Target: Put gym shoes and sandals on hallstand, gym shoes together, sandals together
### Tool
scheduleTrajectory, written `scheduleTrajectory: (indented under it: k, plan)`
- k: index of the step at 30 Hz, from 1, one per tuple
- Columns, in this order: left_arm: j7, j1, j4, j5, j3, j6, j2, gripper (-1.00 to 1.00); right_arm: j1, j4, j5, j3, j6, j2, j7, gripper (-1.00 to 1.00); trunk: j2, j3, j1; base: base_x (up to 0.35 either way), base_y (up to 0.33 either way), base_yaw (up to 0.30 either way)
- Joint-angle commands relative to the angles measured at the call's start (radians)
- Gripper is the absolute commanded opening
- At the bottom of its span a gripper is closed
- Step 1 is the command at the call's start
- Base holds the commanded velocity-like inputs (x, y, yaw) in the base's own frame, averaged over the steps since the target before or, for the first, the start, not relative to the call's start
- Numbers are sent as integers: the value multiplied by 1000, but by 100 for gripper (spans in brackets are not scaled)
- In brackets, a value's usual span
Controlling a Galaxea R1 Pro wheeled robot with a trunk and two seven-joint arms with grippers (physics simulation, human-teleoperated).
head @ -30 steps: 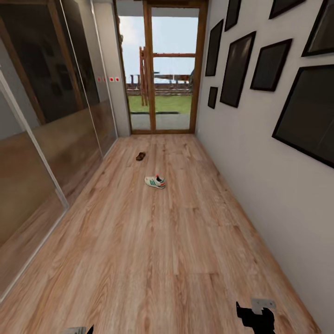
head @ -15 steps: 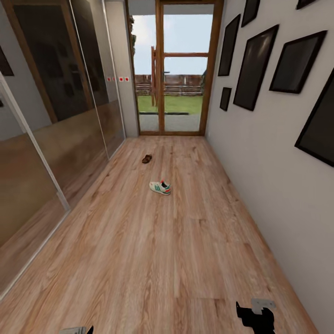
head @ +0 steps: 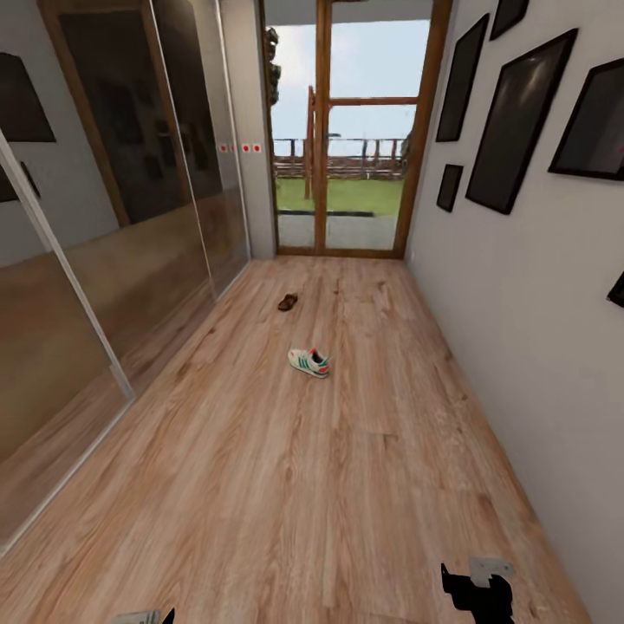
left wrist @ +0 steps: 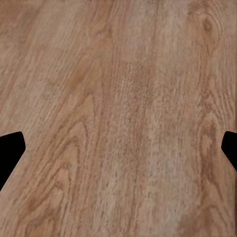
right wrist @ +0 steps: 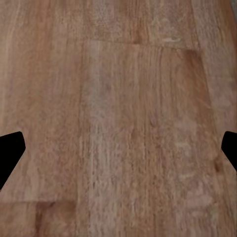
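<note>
- Gym shoe (head: 309, 362): one lies mid-corridor on the floor (head: 260, 485), well ahead; sandal (head: 288, 302) lies beyond it, near the glass door (head: 347, 156).
- Handling, judged: light, soft upper, stiffer sole; grip across heel collar.
- Left gripper (left wrist: 118, 148) and right gripper (right wrist: 118, 148): jaws apart, holding nothing.

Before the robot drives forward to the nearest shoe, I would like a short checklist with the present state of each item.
1. Gym shoe located, lying on the corridor floor ahead: ok.
2. Sandal located, farther along towards the glass door: ok.
3. Floor between robot and gym shoe free of obstacles: ok.
4. Left gripper open and holding nothing: ok.
5. Right gripper open and holding nothing: ok.
6. Position of the hallstand: cannot tell.
</note>
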Motion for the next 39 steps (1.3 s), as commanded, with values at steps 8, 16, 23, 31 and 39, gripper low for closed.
scheduleTrajectory:
  k: [8,16,23,31,39]
  plan:
    - [-10,-1,1,8,4,0,0,100,-1,2,12,-7,-3,-4,-1,100,0,-1,0,308,-167,12]
    - [-10,-1,1,9,4,0,0,100,-1,1,12,-7,-3,-5,-1,100,0,-1,0,307,-167,1]
    - [-10,-1,1,9,4,0,0,100,-1,-1,11,-7,-3,-2,-1,100,0,-1,0,307,-168,0]
    - [-10,-1,1,9,4,0,0,100,-1,-1,11,-7,-3,-1,-2,100,0,-1,0,305,-172,100]
    - [-10,-1,1,9,4,0,0,100,-1,-1,11,-7,-3,0,-3,100,0,-1,0,297,-184,264]
